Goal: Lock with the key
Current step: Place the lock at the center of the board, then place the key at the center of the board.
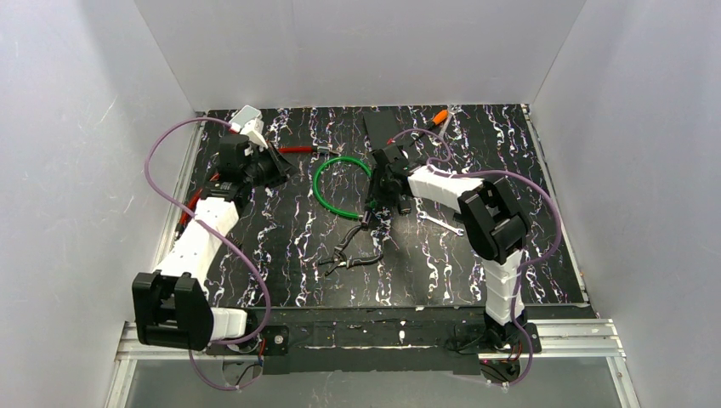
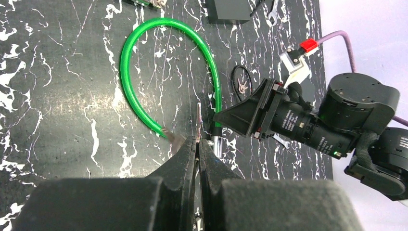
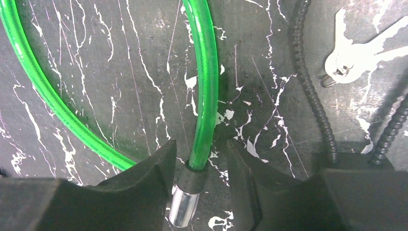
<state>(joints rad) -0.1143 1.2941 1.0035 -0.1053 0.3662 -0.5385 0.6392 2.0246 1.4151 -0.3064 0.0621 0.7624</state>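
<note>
The left gripper [image 2: 197, 144] is pinched fully together on the key [image 2: 198, 120]. Its thin blade sticks out past the fingertips, seen edge-on in the middle of the left wrist view. The right gripper [image 3: 199, 151] stands about half apart astride the metal end [image 3: 183, 209] of the green cable lock [image 3: 204, 72]. A gap shows beside the finger on the right of the frame, so it grips nothing, though the other finger looks to be touching the metal.

The cable lock lies as a closed loop in the upper centre of the top view. In the left wrist view its tapered end [image 2: 175, 137] rests just beside the left fingertips, joined to the metal end.

The step in hand seems to be bringing the key to the lock. The next move calls for lining the blade up with the keyhole, which I cannot make out. The metal end will also need holding firm while the key goes in and turns.

Room is tight. The right gripper sits near the key's tip, at centre right of the left wrist view. In the top view, pliers [image 1: 349, 255] lie just below the right gripper and a wrench [image 1: 442, 223] lies to its right. Spare keys [image 3: 356, 53] show at the upper right of the right wrist view. Bare tabletop [image 1: 281, 246] opens toward the lower left of the top view, and the table edges are well away from the lock.
</note>
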